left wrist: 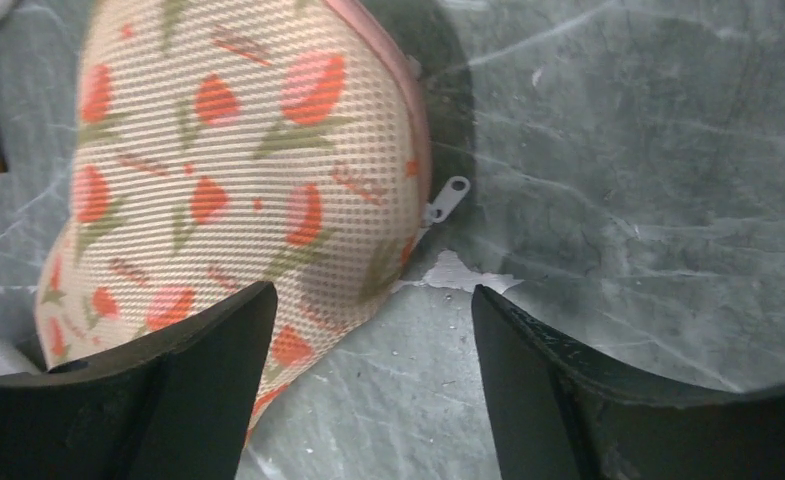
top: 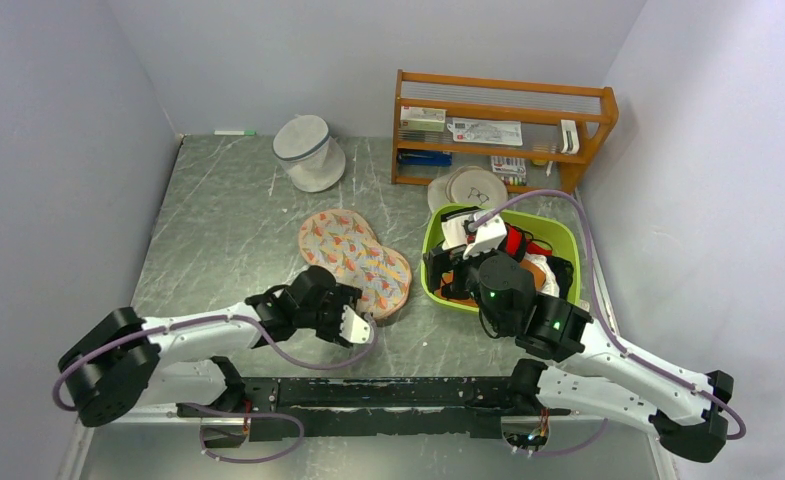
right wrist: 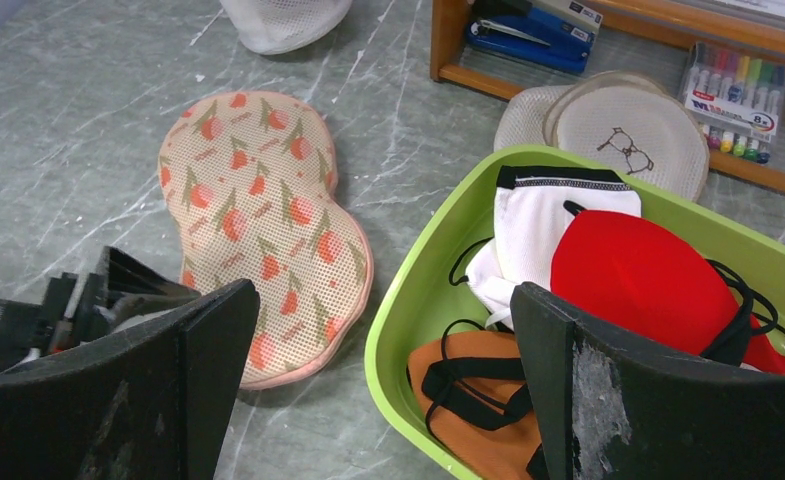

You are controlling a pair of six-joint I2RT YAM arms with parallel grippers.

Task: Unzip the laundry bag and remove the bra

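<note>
The laundry bag [top: 353,262] is a peach pouch with red print, lying flat and zipped shut on the grey table. It also shows in the right wrist view [right wrist: 263,215]. In the left wrist view its near end [left wrist: 238,170] fills the upper left, with the small metal zipper pull [left wrist: 448,197] at its right edge. My left gripper [top: 366,318] is open and empty at that near end [left wrist: 373,300], the pull just beyond the fingertips. My right gripper [top: 450,272] is open and empty above the green basin's left rim [right wrist: 383,290]. The black bra is hidden.
A green basin [top: 568,240] right of the pouch holds a red bra [right wrist: 638,275], an orange-brown bra [right wrist: 478,400] and white cloth. A white cylindrical mesh bag [top: 308,152] stands at the back. A wooden shelf [top: 503,125] and round pads [top: 473,185] are at the back right.
</note>
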